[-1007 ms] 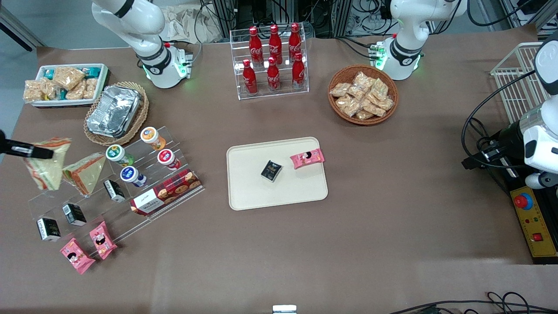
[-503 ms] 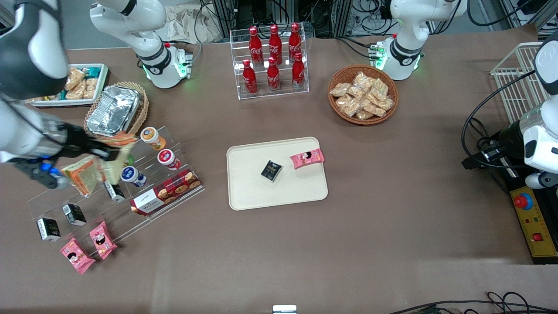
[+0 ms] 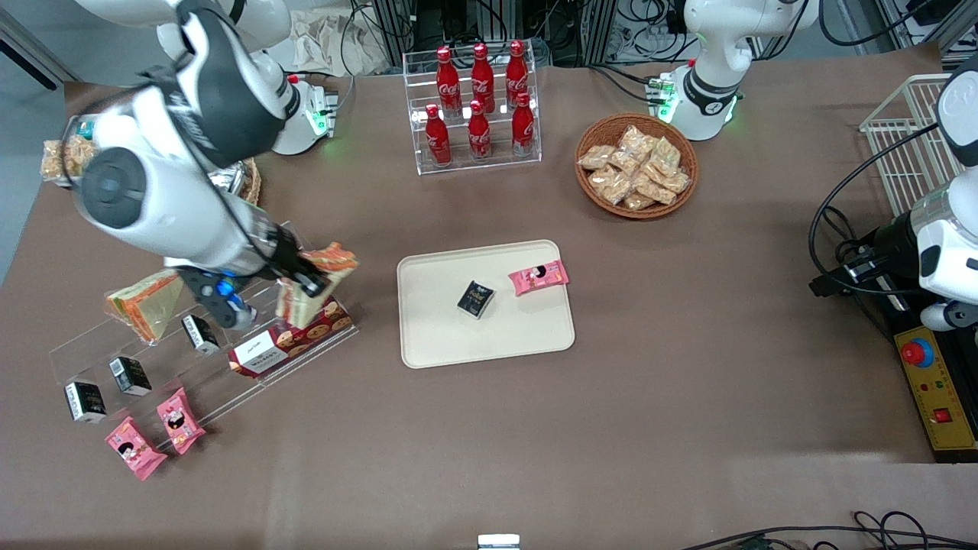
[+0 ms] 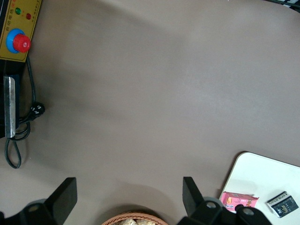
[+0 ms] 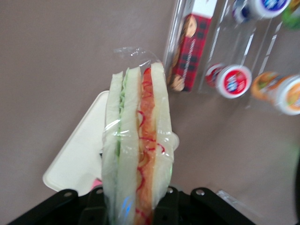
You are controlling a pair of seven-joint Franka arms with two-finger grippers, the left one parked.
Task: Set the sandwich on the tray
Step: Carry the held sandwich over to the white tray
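Observation:
My right gripper point(image 3: 306, 281) is shut on the sandwich point(image 3: 319, 283), a clear-wrapped wedge of white bread with red, orange and green filling. It hangs in the air above the clear stepped shelf point(image 3: 206, 336), over the red plaid biscuit box point(image 3: 294, 336). In the right wrist view the sandwich point(image 5: 138, 154) stands edge-on between the black fingers point(image 5: 101, 206), with a corner of the tray point(image 5: 77, 161) below it. The cream tray point(image 3: 451, 336) lies flat at mid-table, apart from the gripper toward the parked arm's end. It holds a small black pack point(image 3: 475, 298) and a pink snack pack point(image 3: 539, 276).
A second wedge with an orange face point(image 3: 145, 302) leans on the shelf, with black boxes point(image 3: 130, 374) and pink packs point(image 3: 145, 435). Farther from the camera stand a cola bottle rack point(image 3: 477, 103) and a wicker basket of snacks point(image 3: 636, 164). A wire basket point(image 3: 909, 145) sits at the parked arm's end.
The right arm has swung from the working arm's end of the table toward the tray, carrying the sandwich from beside the shelf's outer edge to above the biscuit box.

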